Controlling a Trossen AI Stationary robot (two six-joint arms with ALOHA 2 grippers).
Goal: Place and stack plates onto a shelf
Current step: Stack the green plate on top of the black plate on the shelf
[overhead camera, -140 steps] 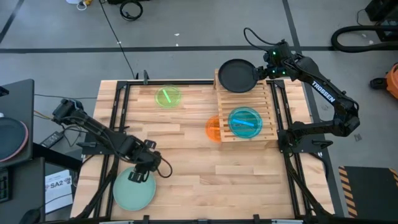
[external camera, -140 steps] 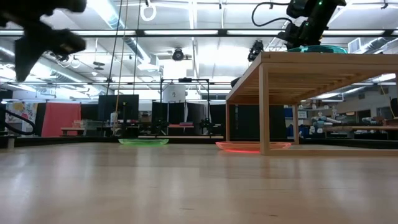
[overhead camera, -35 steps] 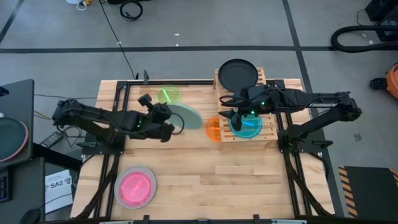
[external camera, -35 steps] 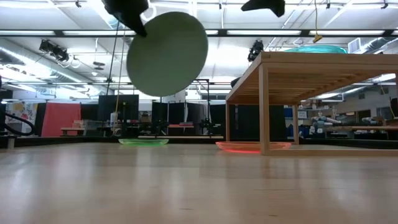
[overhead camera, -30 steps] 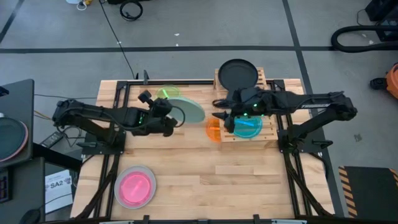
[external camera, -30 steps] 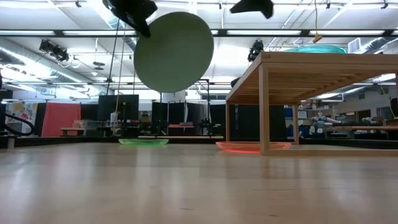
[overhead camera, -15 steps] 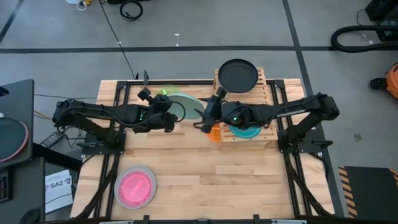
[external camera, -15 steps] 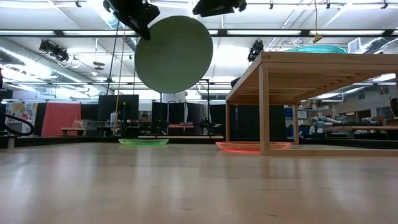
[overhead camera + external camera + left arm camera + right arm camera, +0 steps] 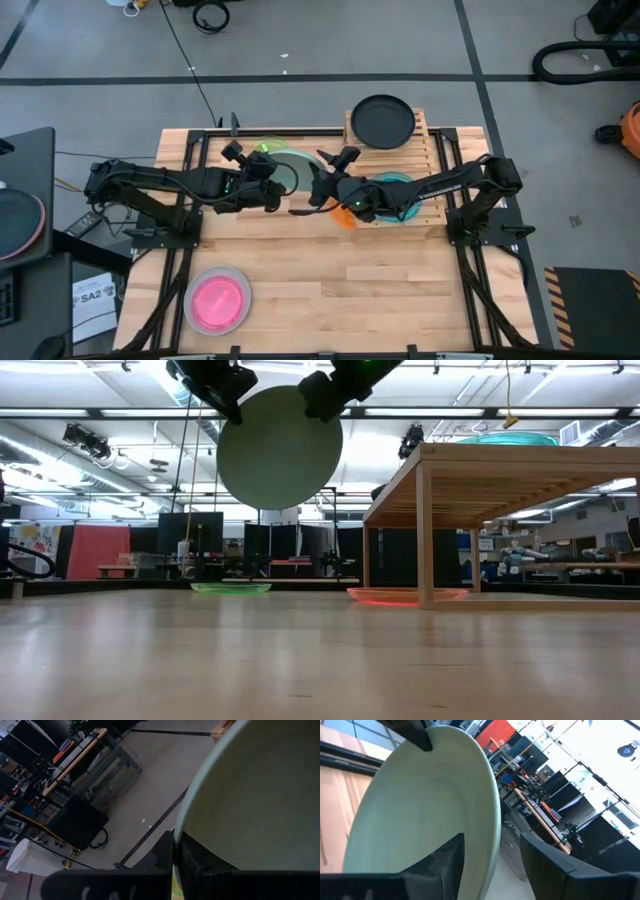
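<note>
Mint plate (image 9: 279,448) rim between right fingers (image 9: 442,860), untouched.

"SA2" is printed on a white paper sheet (image 9: 97,297) lying left of the table

The high camera is looking straight down on both arms. The low camera is facing level across the tabletop. Each wrist camera is peering closely past its fingers; all are sharing the mint green plate (image 9: 279,448).
</note>
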